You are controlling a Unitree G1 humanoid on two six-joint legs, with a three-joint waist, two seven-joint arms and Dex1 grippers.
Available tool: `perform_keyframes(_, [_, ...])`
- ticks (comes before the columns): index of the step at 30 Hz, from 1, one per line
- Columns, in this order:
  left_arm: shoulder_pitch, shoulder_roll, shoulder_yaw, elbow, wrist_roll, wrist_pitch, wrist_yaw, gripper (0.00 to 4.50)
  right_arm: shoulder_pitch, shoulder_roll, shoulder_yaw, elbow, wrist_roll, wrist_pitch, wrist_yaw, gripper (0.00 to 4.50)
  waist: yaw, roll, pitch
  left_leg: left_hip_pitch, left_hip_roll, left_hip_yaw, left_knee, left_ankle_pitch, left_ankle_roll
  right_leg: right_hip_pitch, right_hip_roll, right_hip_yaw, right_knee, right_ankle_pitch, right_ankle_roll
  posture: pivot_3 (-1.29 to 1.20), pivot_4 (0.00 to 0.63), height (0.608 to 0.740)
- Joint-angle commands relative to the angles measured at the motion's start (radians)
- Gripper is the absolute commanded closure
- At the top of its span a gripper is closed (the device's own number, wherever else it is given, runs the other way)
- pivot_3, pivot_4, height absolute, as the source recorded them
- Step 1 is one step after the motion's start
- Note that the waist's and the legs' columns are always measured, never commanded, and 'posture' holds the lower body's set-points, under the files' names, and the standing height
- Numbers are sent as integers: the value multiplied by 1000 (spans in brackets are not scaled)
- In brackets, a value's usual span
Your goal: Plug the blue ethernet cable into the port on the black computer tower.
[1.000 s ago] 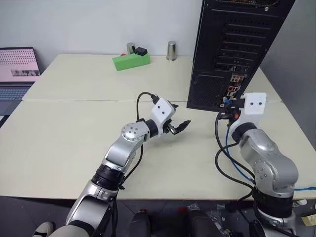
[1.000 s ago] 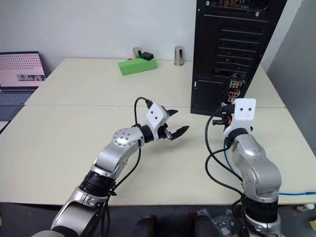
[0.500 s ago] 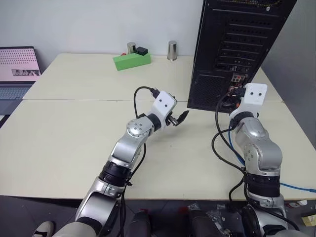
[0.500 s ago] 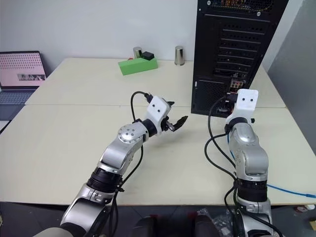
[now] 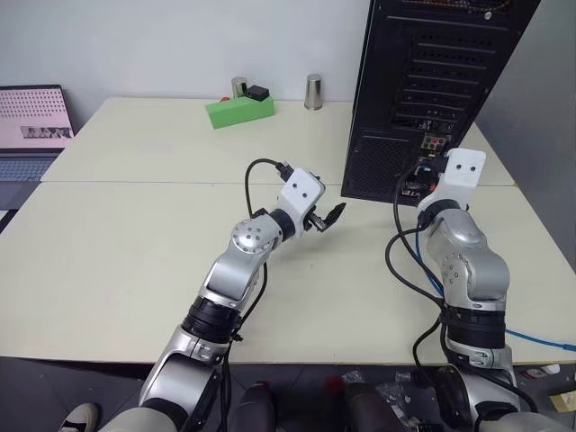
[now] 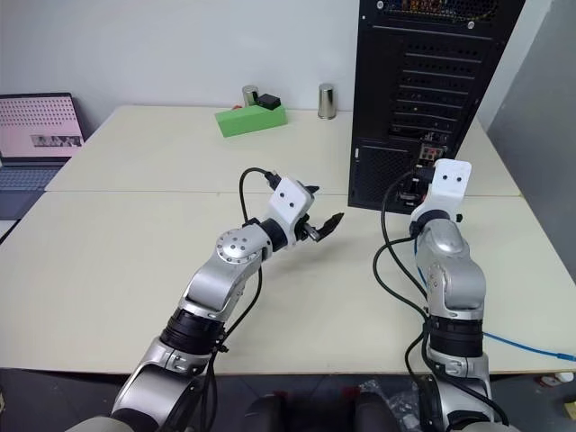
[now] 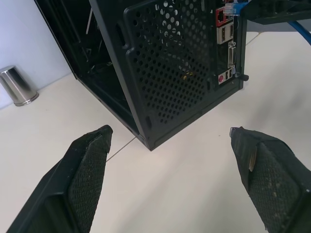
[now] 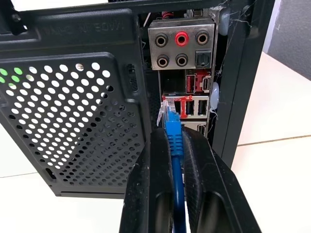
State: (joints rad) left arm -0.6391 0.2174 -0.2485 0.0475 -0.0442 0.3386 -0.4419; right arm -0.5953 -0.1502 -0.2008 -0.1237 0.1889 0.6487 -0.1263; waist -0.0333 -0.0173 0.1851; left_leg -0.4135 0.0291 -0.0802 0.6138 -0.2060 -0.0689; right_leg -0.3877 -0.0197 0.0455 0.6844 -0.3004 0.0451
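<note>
right wrist view: the right claw (image 8: 176, 145) is pressed together, pinching the blue cable (image 8: 173, 141) just behind its clear plug. the plug tip sits right at the cluster of ports on the back of the black tower (image 8: 73, 97); whether it touches a port cannot be told. above it are 5 round audio jacks, 1 of them red.

left eye view: the tower (image 5: 423, 81) stands upright on the far right part of the pale table (image 5: 117, 243). the right claw is raised against its lower rear panel. the cable trails down past the right arm and off the table's near right edge (image 5: 540, 340). the left claw (image 5: 328, 216) hangs above the table, near the tower's lower left corner, fingers spread and holding nothing. a green block (image 5: 238, 110) and a metal cup (image 5: 312, 92) sit at the far edge.
</note>
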Motion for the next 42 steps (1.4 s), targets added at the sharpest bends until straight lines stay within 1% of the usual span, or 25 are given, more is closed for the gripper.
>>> perform_keyframes(1, [-1,-5,3,-54,12,-19,-4,360,-38,1,-15,4,8,-34,11,4484,0,0,0,0,0,0,0,0,0,0,0,0,0,0,0,0,150,740])
perform_keyframes(11, [1,-3,12,-59,16,-18,-8,360,-57,-9,-23,59,-6,-59,10,4484,0,0,0,0,0,0,0,0,0,0,0,0,0,0,0,0,150,740])
perform_keyframes(27, [5,4,14,-56,17,-27,-18,360,-41,-10,-26,-33,-8,28,-3,4484,0,0,0,0,0,0,0,0,0,0,0,0,0,0,0,0,150,740])
perform_keyframes(42, [3,8,18,-51,24,-32,-23,360,-53,-15,-24,30,-19,-6,-3,4484,0,0,0,0,0,0,0,0,0,0,0,0,0,0,0,0,150,740])
